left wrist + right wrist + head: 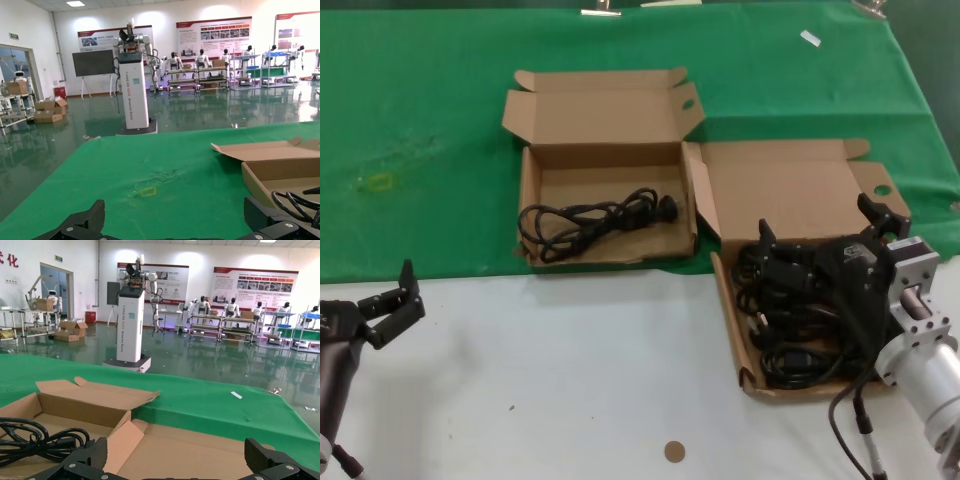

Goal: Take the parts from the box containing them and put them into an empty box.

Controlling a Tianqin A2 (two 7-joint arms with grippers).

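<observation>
A white tabletop runs into green cloth, an exhibition hall beyond. My right gripper (820, 235) hangs with fingers spread wide, clasping nothing, just above the tangled power cords (800, 325) heaped in the source box (810, 180) nearest me. My left gripper (400, 300) waits with fingers parted over the white surface, well apart. Farther off, the second box (605, 110) holds one cord (595, 222) already. I judge the task begun, with most of the heap left to move.
</observation>
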